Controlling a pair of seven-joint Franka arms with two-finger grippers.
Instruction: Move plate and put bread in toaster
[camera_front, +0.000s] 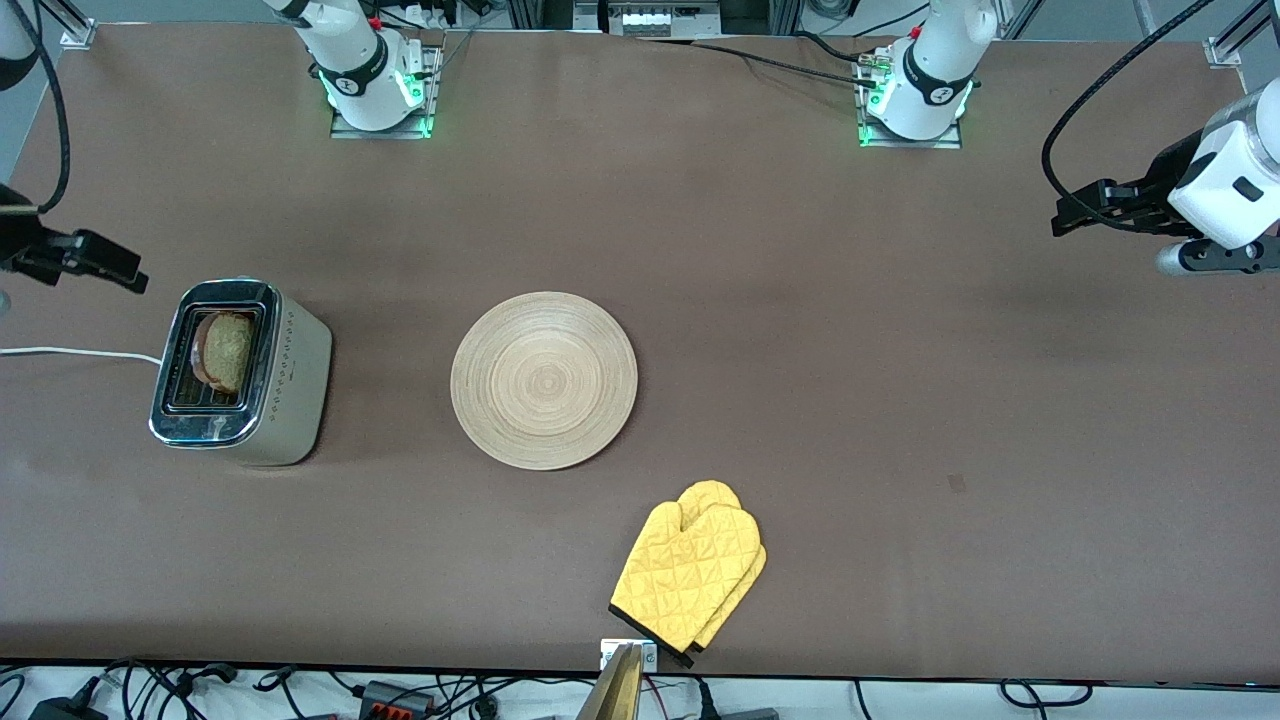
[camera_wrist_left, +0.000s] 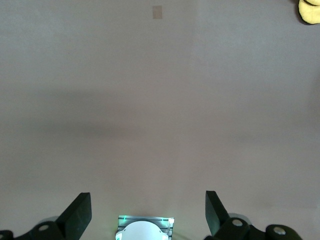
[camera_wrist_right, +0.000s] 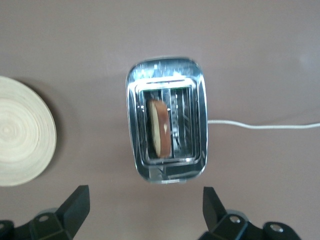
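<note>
The toaster (camera_front: 290, 390) stands toward the right arm's end of the table, its white cord (camera_front: 70, 352) trailing off the edge. The bread (camera_front: 225, 350) stands upright in one slot, its top edge showing. The wooden plate (camera_front: 543, 380) lies flat and bare mid-table, beside the toaster. My right gripper (camera_front: 125, 275) is open and empty, up in the air next to the toaster; its wrist view shows the toaster (camera_wrist_right: 165, 75), the bread (camera_wrist_right: 161, 127) and the plate (camera_wrist_right: 20, 132) past the gripper (camera_wrist_right: 145, 210). My left gripper (camera_front: 1065, 215) is open and empty over bare table at the left arm's end, as its own view (camera_wrist_left: 147, 215) shows.
A pair of yellow quilted oven mitts (camera_front: 690, 575) lies near the table's front edge, nearer to the front camera than the plate; one tip shows in the left wrist view (camera_wrist_left: 310, 11). The left arm's base (camera_wrist_left: 145, 230) shows between the left fingers.
</note>
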